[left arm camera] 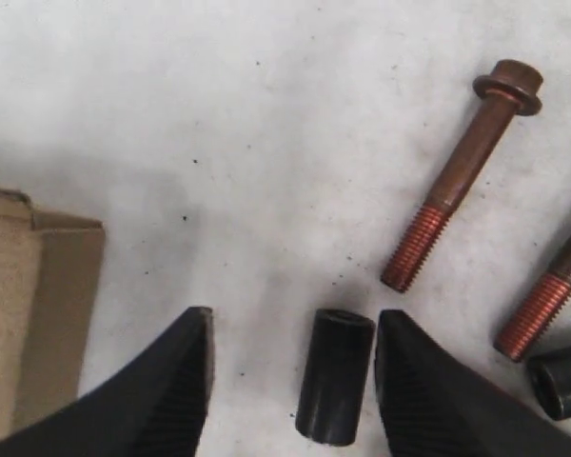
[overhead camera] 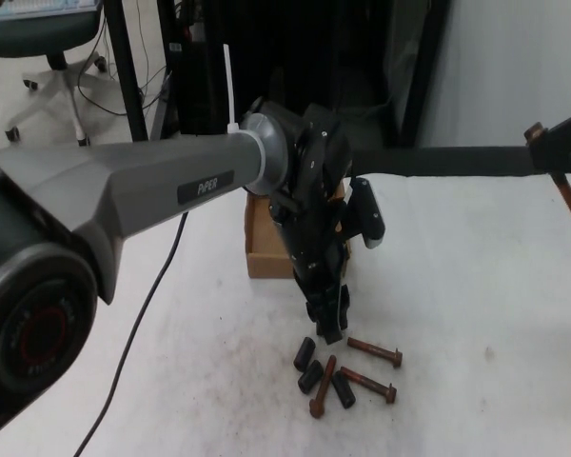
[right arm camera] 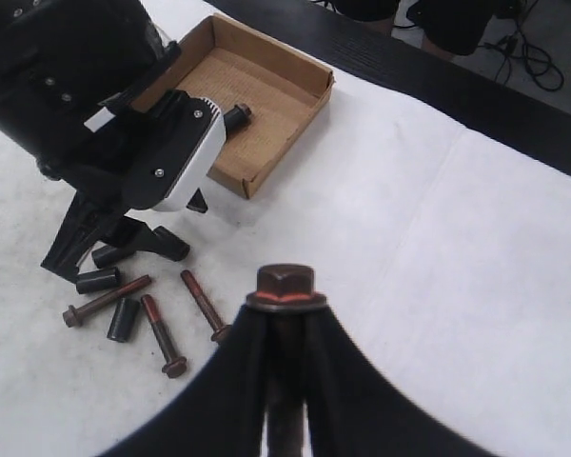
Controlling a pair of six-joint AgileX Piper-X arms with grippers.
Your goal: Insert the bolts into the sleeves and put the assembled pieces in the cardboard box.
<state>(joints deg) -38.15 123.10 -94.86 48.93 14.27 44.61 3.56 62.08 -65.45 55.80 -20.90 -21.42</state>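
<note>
**Desk:** Where's the sleeve?

**Operator:** The sleeve (left arm camera: 335, 376) lies flat on the white bench (overhead camera: 476, 314), between the fingers (left arm camera: 171, 400) of my left gripper (left arm camera: 295, 328). The jaws are spread wide around it, low over the bench. It sits close beside one finger, with a clear gap to the other. I can't tell whether the near finger touches it.

**Desk:** What's around it?

**Operator:** There's a loose cluster just beside the gripper, all lying flat. It has three rust-brown bolts (overhead camera: 374, 351) with threaded tips, and more black sleeves (overhead camera: 305, 354). One of the bolts lies between two sleeves.

**Desk:** And the box?

**Operator:** The box (right arm camera: 266, 176) stands open on the bench, near the cluster and just behind my left wrist. One dark piece (right arm camera: 236, 115) with a bolt head at its end lies inside, partly hidden by that wrist.

**Desk:** Your other arm?

**Operator:** My right gripper (right arm camera: 285, 319) is out at the bench's right side, raised and well apart from the cluster and the box. Its jaws are pressed onto a bolt (right arm camera: 285, 284), pinching the shank, with the hex head sticking out past the fingertips
</note>
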